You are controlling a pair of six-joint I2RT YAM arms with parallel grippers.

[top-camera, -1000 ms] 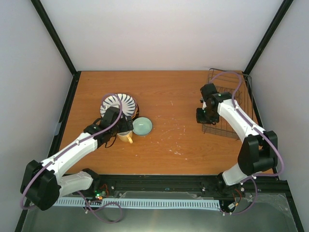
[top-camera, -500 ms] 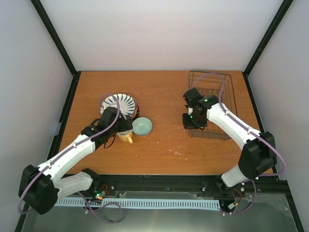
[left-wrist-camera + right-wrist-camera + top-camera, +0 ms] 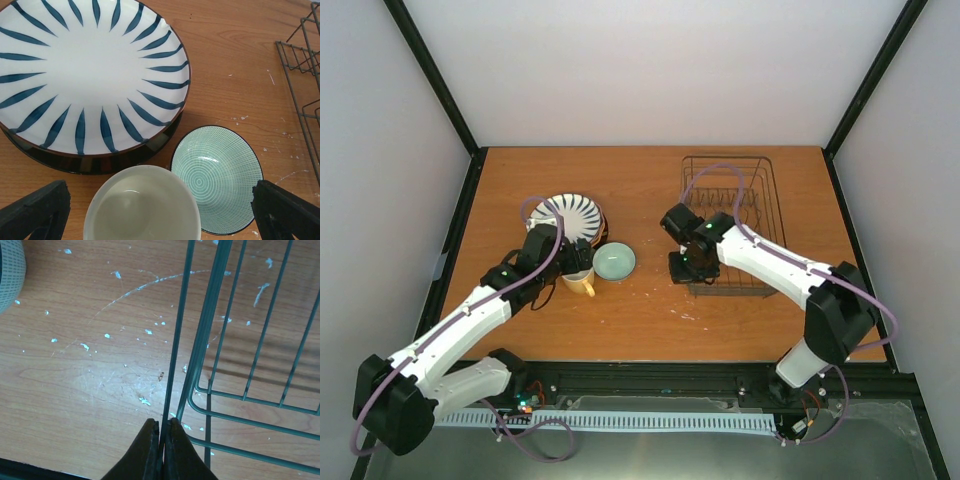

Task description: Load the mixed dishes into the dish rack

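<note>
– Fingers on your left gripper: how do they look from overhead?
– From there you cannot tell. It hangs over the yellow mug, with the mint-green bowl just to its right and the striped plate behind it on a stack. Your right gripper is at the near-left corner of the dish rack, which stands right of centre on the table, well apart from the dishes. Through its wires you see only wood.
– And your left wrist camera?
– It settles the first question. The fingers are spread wide, one in each lower corner, with the mug's rim low between them and touching neither. You look straight into its pale inside. The bowl sits tight against the mug, though whether they touch I cannot tell. A dark plate shows its rim under the striped one, and the rest of the stack is hidden. The rack's edge crosses the right side, so bare table lies between it and the bowl.
– Right wrist?
– Here the fingers are pinched narrow on one level wire at the rack's edge. The overhead view hides that grip. The bowl's patterned side peeks into the upper-left corner, and white flecks dot the wood.
</note>
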